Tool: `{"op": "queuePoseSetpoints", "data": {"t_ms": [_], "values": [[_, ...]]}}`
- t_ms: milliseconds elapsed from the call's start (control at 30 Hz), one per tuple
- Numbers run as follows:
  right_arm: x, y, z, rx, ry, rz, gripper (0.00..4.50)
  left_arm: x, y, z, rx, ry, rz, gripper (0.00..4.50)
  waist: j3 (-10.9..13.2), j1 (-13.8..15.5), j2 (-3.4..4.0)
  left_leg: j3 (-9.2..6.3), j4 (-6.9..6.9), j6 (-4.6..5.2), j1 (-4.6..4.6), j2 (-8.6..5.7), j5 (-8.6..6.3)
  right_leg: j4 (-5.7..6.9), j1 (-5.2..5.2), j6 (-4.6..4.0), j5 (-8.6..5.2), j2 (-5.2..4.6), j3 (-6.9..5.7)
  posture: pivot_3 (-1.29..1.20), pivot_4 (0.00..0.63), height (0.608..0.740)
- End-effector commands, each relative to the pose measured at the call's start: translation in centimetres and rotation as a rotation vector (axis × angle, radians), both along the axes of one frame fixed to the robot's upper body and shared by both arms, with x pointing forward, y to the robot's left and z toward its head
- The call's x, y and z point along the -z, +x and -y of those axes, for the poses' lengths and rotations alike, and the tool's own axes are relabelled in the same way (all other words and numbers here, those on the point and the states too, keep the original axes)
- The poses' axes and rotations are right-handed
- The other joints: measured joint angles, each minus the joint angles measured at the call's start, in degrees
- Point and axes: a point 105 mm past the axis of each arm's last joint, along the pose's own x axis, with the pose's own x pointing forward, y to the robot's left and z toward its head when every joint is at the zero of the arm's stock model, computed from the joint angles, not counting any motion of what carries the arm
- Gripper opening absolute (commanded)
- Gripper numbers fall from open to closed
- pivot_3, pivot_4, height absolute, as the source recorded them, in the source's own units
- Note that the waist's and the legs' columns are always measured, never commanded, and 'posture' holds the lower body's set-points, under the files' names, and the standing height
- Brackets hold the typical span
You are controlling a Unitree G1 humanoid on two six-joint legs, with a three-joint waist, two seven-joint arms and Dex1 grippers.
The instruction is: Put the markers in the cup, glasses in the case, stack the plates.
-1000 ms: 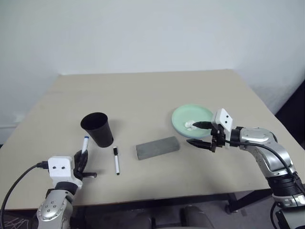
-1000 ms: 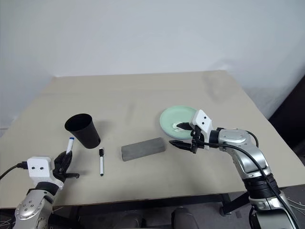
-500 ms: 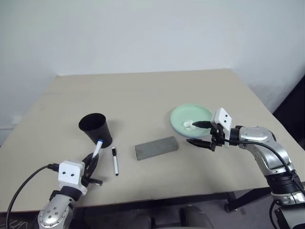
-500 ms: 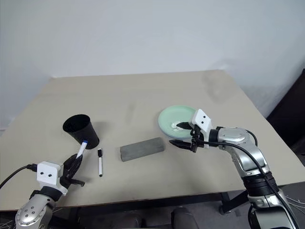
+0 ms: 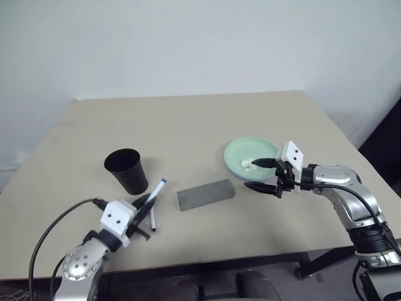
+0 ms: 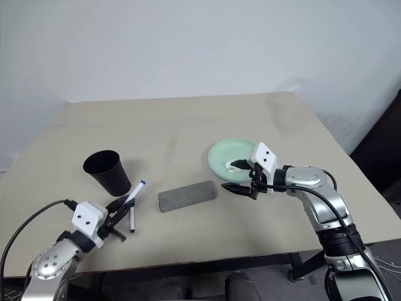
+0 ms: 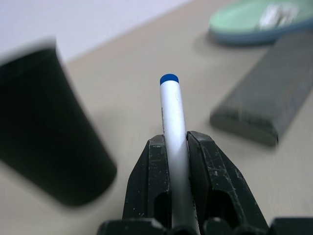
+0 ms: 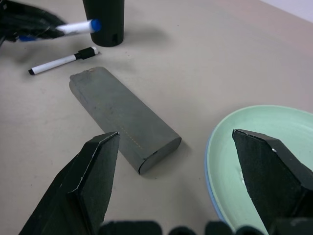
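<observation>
Markers are found at the near left of the beige table (image 5: 207,119): the blue-capped marker (image 5: 154,192) is clamped between the two black fingers of the left gripper (image 5: 143,207), its rear end raised and slanting up toward the grey case, while the black-capped marker (image 6: 131,221) lies flat on the tabletop just beside that gripper, partly hidden by it. In the left wrist view the white barrel (image 7: 174,142) is seen pinched between the fingers (image 7: 154,186), with the blue tip projecting past them. The black cup (image 5: 127,170) stands upright, just behind and to the left of the held marker, apart from it. The grey case (image 5: 205,194) lies closed on the table between the cup and the plates. The mint green plate (image 5: 241,153) is stacked on the light blue plate, whose rim (image 8: 209,164) is seen beneath it in the right wrist view; a small white wad (image 5: 249,164) rests in the green plate. The right gripper (image 5: 260,175) is held with its fingers wide apart at the near edge of the plates, one finger over the green plate and the other over the table toward the case, nothing gripped between them
</observation>
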Motion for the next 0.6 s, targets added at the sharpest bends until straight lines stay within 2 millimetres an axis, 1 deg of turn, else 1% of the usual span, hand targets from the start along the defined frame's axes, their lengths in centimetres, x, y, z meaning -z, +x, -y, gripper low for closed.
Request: {"op": "queuePoseSetpoints", "data": {"t_ms": [33, 100, 167, 233, 300, 367, 533, 600], "values": [[-1.2, 0.2, -0.1, -0.006, 0.009, 0.057, 4.0, -4.8, 1.1, 2.1, 0.051, -0.013, 0.215, 0.16, 0.0, 0.0, -0.02, 0.0, 0.0, 0.0, 0.0, -0.01, 0.0, 0.0, 0.01, 0.04, 0.04, 0.0, 0.0, 0.0, 0.0, 0.74], [-1.1, 0.2, -0.1, -0.003, 0.01, 0.057, 4.0, -6.9, 1.7, 2.7, 0.041, -0.032, 0.304, 0.16, 0.0, 0.0, -0.06, 0.0, 0.0, 0.02, -0.01, -0.03, -0.01, -0.01, 0.01, 0.02, 0.09, -0.01, 0.03, 0.0, 0.0, 0.74], [-1.1, 0.1, 0.0, -0.001, 0.01, 0.057, 4.0, -8.2, 2.1, 3.3, 0.041, -0.054, 0.347, 0.16, 0.0, 0.0, -0.07, -0.01, -0.01, 0.04, -0.01, -0.05, -0.03, 0.0, 0.03, -0.02, 0.12, -0.01, 0.05, 0.0, 0.0, 0.74], [-1.1, 0.2, 0.0, 0.001, 0.012, 0.057, 4.0, -10.1, 2.7, 3.9, 0.031, -0.063, 0.417, 0.16, 0.0, 0.0, -0.07, -0.01, -0.02, 0.06, 0.0, -0.05, -0.04, 0.0, 0.02, -0.03, 0.13, 0.0, 0.05, 0.0, 0.0, 0.74], [-1.1, 0.2, -0.2, 0.001, 0.014, 0.059, 4.0, -11.9, 3.4, 3.7, -0.03, -0.061, 0.497, 0.16, 0.0, 0.0, -0.07, -0.02, -0.01, 0.06, -0.01, -0.06, -0.04, -0.01, 0.03, -0.05, 0.15, 0.02, 0.06, 0.0, 0.0, 0.74], [-1.1, 0.2, -0.2, 0.003, 0.016, 0.06, 4.0, -12.7, 3.9, 2.7, -0.111, -0.063, 0.535, 0.16, -0.1, 0.0, -0.09, -0.02, 0.02, 0.06, 0.01, -0.07, -0.04, 0.0, 0.07, -0.05, 0.16, 0.02, 0.06, 0.0, 0.0, 0.74], [-1.1, 0.2, -0.2, 0.005, 0.016, 0.06, 4.0, -13.4, 4.7, -0.4, -0.276, -0.064, 0.575, 0.16, -0.1, 0.0, -0.09, 0.02, 0.01, 0.07, 0.07, -0.06, -0.04, 0.01, 0.09, -0.06, 0.19, 0.06, 0.13, 0.0, 0.0, 0.74], [-1.1, 0.2, -0.2, 0.006, 0.015, 0.059, 4.0, -13.7, 4.9, -1.3, -0.316, -0.063, 0.589, 0.16, -0.1, 0.1, -0.11, 0.0, 0.03, 0.07, 0.06, -0.06, -0.03, 0.02, 0.09, -0.07, 0.2, 0.06, 0.12, 0.0, 0.0, 0.74]]}}
